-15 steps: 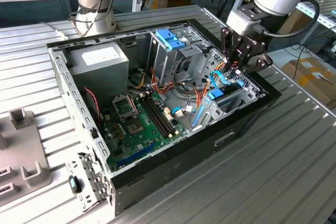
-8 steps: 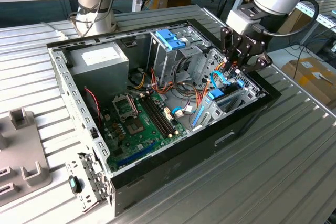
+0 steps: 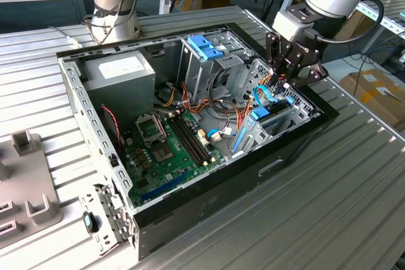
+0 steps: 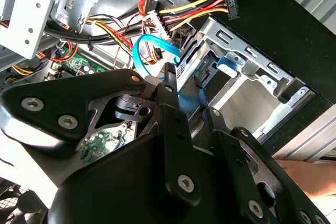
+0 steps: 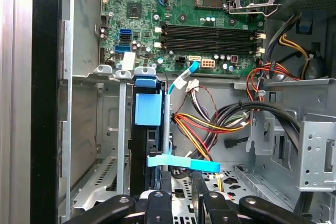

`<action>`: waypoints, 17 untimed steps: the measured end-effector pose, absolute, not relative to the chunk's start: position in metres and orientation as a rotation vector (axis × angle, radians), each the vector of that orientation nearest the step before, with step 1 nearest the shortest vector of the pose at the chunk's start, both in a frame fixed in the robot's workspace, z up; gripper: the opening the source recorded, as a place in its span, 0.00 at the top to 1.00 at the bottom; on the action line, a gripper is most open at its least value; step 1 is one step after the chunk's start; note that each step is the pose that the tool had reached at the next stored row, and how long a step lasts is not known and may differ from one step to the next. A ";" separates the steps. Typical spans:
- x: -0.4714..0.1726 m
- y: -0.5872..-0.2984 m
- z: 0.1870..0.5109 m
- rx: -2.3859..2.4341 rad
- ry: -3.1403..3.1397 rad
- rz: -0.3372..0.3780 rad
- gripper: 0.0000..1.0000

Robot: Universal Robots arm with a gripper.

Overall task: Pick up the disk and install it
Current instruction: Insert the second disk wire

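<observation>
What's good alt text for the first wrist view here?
Looking down into an open computer case, the gripper hangs over the disk, which stands on edge in a metal drive bay with a blue tab on top. Beyond lie the green motherboard and coloured power cables.

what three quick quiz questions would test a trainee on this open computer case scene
1. True or false: the power supply sits at the same end of the computer case as the gripper.
2. The gripper hangs above: A) the motherboard B) the drive bay C) the table outside the case.
3. Fill in: the flat data cable by the drive bay is ____ in colour.
Key: 1 false; 2 B; 3 blue.
</observation>
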State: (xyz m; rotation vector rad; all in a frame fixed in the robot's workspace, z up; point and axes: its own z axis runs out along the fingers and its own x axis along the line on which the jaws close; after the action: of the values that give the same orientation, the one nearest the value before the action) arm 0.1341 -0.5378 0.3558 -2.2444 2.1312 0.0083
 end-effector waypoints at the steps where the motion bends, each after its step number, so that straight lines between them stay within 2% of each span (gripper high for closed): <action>1: 0.134 -0.537 0.356 -2.244 2.131 0.008 0.71; 17: 0.136 -0.536 0.367 -2.244 2.131 0.009 0.71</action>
State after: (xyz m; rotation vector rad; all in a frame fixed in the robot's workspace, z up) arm 0.1360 -0.5358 0.3670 -2.2442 2.1309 0.0086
